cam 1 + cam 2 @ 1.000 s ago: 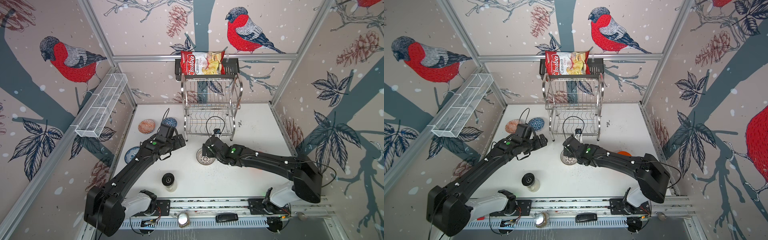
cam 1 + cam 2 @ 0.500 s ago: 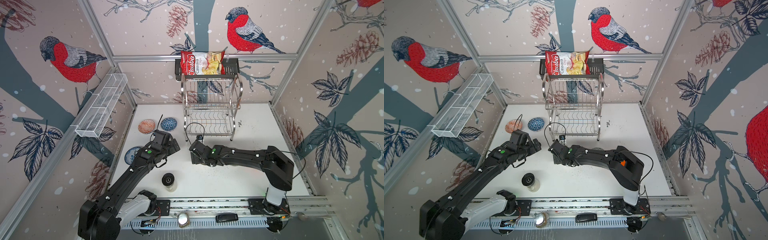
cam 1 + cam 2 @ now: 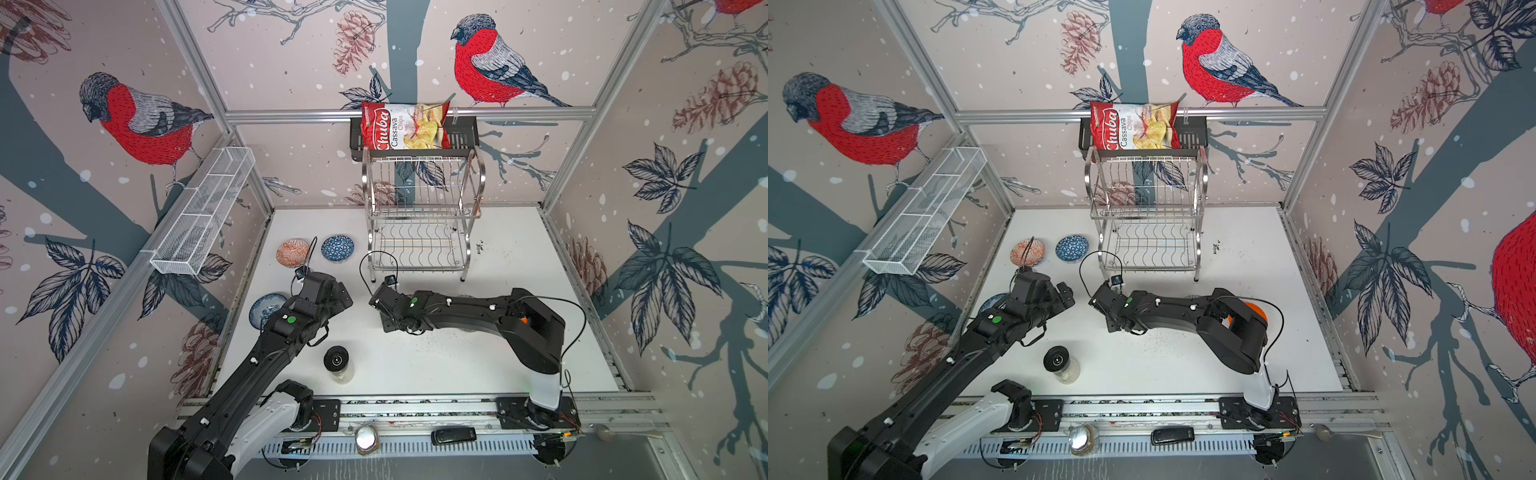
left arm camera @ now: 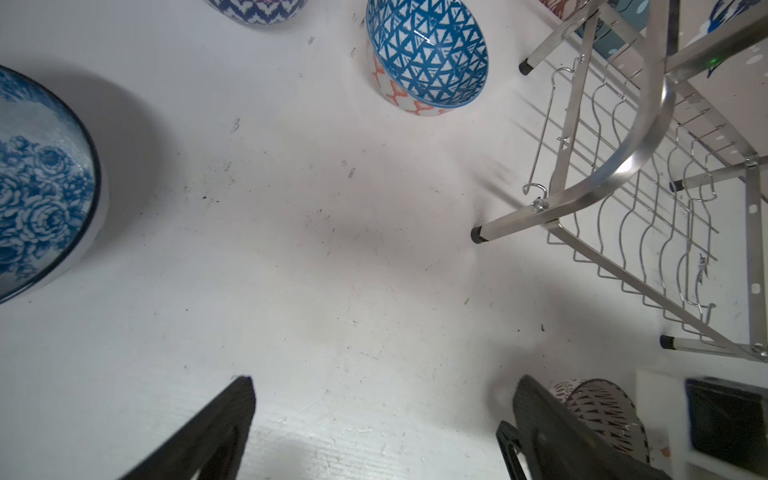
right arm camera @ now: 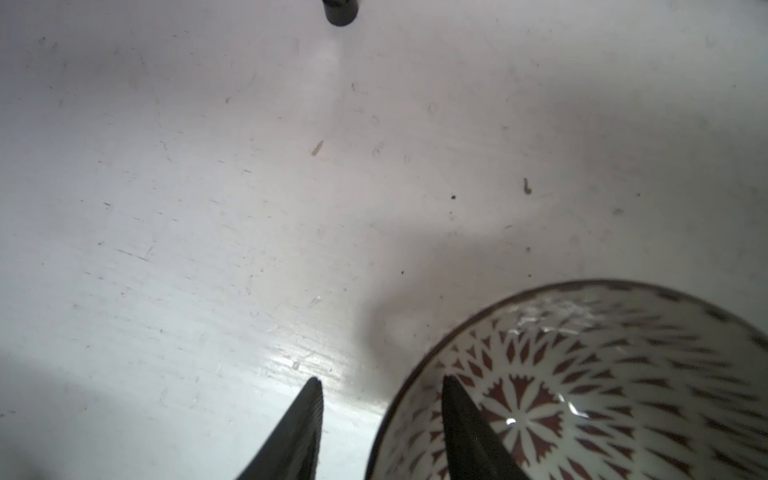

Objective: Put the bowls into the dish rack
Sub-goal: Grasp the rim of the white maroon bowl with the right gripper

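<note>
My right gripper (image 5: 380, 415) straddles the rim of a white bowl with a dark petal pattern (image 5: 582, 395), one finger inside and one outside, both still apart from the rim. In both top views that bowl is hidden under the right gripper (image 3: 388, 324). My left gripper (image 4: 382, 415) hangs wide open over bare table, left of that bowl (image 4: 602, 411). The red-orange bowl (image 3: 293, 252), the blue triangle bowl (image 3: 337, 247) and the blue floral bowl (image 3: 266, 309) stand at the left. The empty dish rack (image 3: 419, 216) stands at the back. An orange bowl (image 3: 1254, 311) peeks out behind the right arm.
A black-lidded jar (image 3: 337, 361) stands near the front between the arms. A white mesh tray (image 3: 203, 216) hangs on the left wall. A black basket (image 3: 463, 139) with a chips bag hangs above the rack. A rack foot (image 5: 340, 12) stands just beyond the right gripper.
The right gripper swung left over the patterned bowl, and its jaws narrowed around the rim. The left arm drew back from the blue triangle bowl toward the front, still open.
</note>
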Robot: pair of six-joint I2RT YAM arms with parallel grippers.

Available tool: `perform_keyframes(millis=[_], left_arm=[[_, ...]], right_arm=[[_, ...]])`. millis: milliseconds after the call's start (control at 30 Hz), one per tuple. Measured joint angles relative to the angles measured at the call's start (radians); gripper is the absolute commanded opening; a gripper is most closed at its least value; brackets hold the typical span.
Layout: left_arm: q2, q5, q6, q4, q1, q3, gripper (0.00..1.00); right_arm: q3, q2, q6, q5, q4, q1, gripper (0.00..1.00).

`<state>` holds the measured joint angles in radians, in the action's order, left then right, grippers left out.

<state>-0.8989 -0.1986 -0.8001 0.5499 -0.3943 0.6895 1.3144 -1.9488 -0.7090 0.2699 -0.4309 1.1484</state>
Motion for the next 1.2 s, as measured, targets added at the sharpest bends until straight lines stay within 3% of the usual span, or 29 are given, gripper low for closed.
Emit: perform_keyframes(millis=[167, 433, 900, 1200], left_arm=[[-0.010, 0.050, 0.016, -0.031, 0.000, -0.013, 0.97], [-0.042, 0.126, 0.015, -0.066, 0.000, -0.016, 0.97], [-0.037, 0.230, -0.013, -0.129, 0.001, -0.061, 0.97], [-0.093, 0.302, -0.037, -0.199, 0.001, -0.044, 0.97]], right_arm=[[-0.008, -0.006, 0.002, 0.002, 0.003, -0.004, 0.37], [-0.013, 0.004, 0.033, 0.041, 0.017, -0.014, 0.17], [-0.131, 0.112, 0.060, 0.004, 0.137, -0.035, 0.06], [-0.302, 0.304, 0.054, -0.140, 0.279, -0.056, 0.02]])
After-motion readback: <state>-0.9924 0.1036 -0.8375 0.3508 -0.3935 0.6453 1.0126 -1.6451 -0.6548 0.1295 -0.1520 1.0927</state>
